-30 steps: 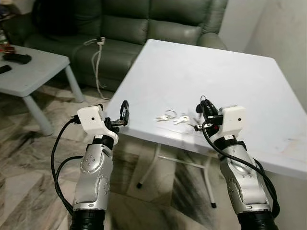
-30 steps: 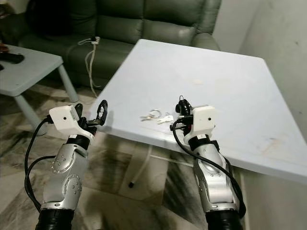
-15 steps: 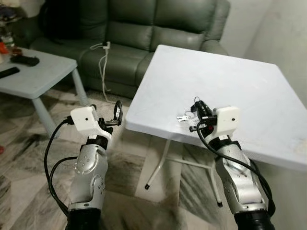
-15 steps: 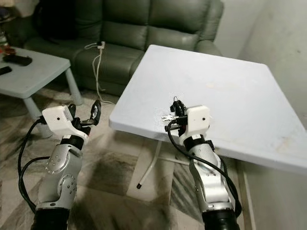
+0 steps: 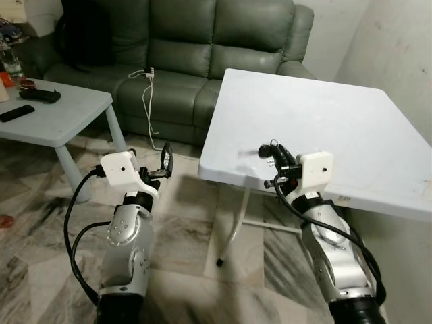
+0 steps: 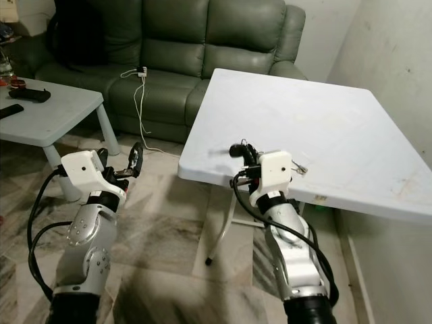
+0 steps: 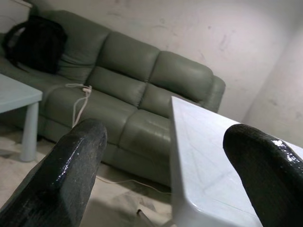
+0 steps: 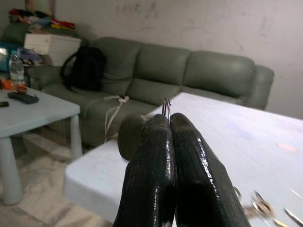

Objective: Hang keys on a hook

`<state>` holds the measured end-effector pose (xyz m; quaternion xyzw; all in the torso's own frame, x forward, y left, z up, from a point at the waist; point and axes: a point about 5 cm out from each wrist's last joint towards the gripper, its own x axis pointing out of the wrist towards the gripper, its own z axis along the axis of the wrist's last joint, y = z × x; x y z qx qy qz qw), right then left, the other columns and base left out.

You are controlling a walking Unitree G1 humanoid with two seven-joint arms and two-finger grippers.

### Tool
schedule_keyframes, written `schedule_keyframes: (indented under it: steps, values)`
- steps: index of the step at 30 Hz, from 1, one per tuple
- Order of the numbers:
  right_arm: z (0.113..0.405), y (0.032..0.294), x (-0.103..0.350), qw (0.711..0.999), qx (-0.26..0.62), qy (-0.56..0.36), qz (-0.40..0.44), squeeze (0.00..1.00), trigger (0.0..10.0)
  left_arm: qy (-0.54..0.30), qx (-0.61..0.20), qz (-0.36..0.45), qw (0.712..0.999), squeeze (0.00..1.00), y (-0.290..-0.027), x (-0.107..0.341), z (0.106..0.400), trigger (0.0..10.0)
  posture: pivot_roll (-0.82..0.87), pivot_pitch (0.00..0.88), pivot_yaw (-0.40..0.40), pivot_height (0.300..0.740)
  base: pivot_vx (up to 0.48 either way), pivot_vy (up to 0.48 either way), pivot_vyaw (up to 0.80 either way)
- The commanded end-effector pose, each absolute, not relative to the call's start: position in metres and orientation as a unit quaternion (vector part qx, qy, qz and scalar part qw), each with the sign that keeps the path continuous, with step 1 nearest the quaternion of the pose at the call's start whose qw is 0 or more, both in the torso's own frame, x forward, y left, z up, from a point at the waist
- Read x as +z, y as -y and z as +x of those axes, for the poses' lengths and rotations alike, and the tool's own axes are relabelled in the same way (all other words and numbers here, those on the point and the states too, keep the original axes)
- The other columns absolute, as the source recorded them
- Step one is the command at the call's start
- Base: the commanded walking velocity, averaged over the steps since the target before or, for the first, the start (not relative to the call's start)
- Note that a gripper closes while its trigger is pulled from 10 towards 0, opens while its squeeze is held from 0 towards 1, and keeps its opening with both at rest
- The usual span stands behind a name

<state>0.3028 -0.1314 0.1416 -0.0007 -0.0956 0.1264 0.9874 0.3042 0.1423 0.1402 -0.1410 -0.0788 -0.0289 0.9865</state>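
My right gripper (image 5: pixel 266 150) is shut, held just above the near edge of the white folding table (image 5: pixel 337 115). In the right wrist view a thin wire key ring (image 8: pixel 166 105) sticks up from between the closed fingertips (image 8: pixel 156 132), and small silver keys (image 8: pixel 258 206) show blurred low beside the fingers. The same keys (image 6: pixel 299 169) peek out next to the white wrist housing. My left gripper (image 5: pixel 165 158) is open and carries nothing, raised over the floor to the left of the table; its two fingers (image 7: pixel 71 165) stand wide apart.
A green leather sofa (image 5: pixel 202 40) stands behind, with a black backpack (image 5: pixel 84 34) and a white charger cable (image 5: pixel 145 84) on it. A low pale table (image 5: pixel 47 115) with a remote is at the left. A wall runs close along the right.
The whole view has shifted as the camera pulled back. The keys that lay on the table are still on its top, now beside my shut right gripper. The left gripper stays open.
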Motion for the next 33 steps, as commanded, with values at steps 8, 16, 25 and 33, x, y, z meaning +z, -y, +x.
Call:
schedule_keyframes:
  steps: [8, 16, 25, 33]
  values:
    - [0.3073, 0.1394, 0.1402, 0.991, 0.112, 0.078, -0.011, 0.00, 10.0, 0.081, -0.040, -0.140, 0.986, 0.00, -0.1332, 0.1438, 0.3081, 10.0, 0.01, 0.000, -0.074, 0.740, 0.000, 0.000, -0.63]
    - [0.3099, 0.1412, 0.1408, 0.991, 0.108, 0.075, -0.013, 0.00, 10.0, 0.084, -0.047, -0.134, 0.986, 0.00, -0.1325, 0.1450, 0.3090, 10.0, 0.01, 0.000, -0.068, 0.740, 0.000, 0.000, -0.73]
    - [0.3128, 0.1398, 0.1421, 0.991, 0.107, 0.076, -0.012, 0.00, 10.0, 0.094, -0.047, -0.122, 0.987, 0.00, -0.1346, 0.1487, 0.3092, 10.0, 0.02, 0.000, -0.067, 0.740, 0.000, -0.160, -0.72]
    - [0.3132, 0.1385, 0.1420, 0.991, 0.108, 0.075, -0.012, 0.00, 10.0, 0.084, -0.025, -0.135, 0.987, 0.00, -0.1387, 0.1464, 0.3113, 10.0, 0.02, 0.000, -0.070, 0.740, 0.000, -0.120, -0.71]
